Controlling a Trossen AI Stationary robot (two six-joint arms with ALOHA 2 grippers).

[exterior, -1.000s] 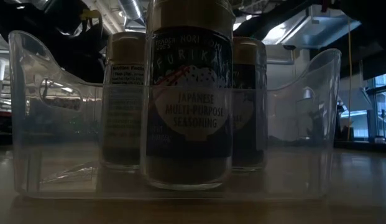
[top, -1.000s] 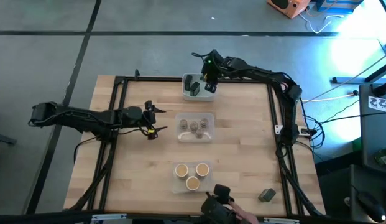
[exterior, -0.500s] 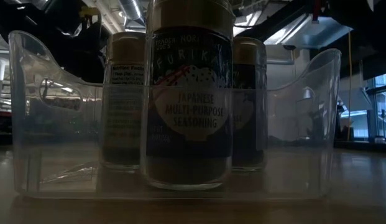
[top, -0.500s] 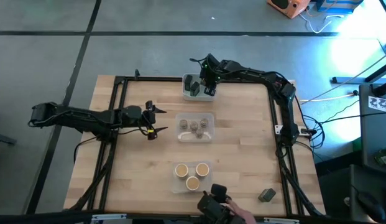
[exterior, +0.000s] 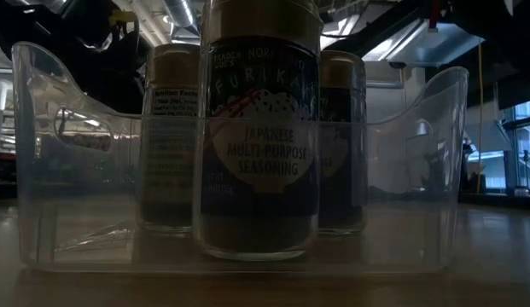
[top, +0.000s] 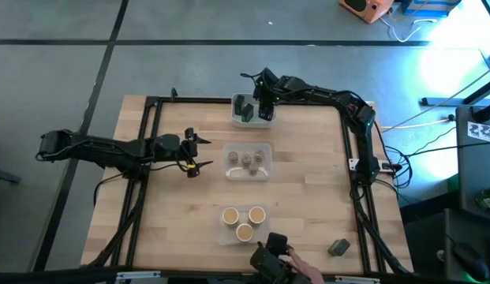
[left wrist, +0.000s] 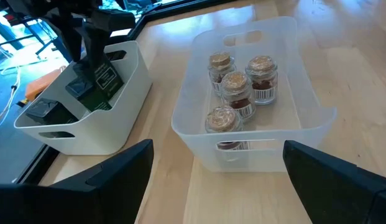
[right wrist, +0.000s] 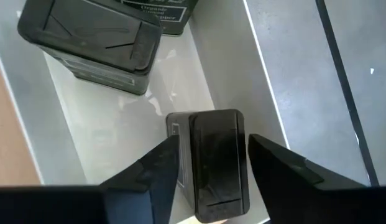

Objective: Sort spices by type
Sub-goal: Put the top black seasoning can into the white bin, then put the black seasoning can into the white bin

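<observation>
My right gripper hangs over the white tray at the table's far edge, opening around a dark blocky spice tin. Two other dark tins stand in that tray beside it. Small cork-topped jars stand in the clear middle tray. Three tan-topped jars stand in the near tray. One more dark tin lies on the table near its right near corner. My left gripper waits open to the left of the middle tray. My right gripper has the dark tin loose between its two fingers, one on each long side near the top. The fingers come from above, pointing down. The tin is about upright with its lower part inside the white tray; whether it rests on the floor cannot be told.
A person's hand with a dark object is at the table's near edge, beside the near tray. A black frame runs around the table. Bare wood lies left and right of the three trays. The low view shows only the near tray's jars.
My right gripper, with the dark tin in it, has come down a little over the white tray's inside. It has opened a little. The hand at the near edge has shifted slightly.
</observation>
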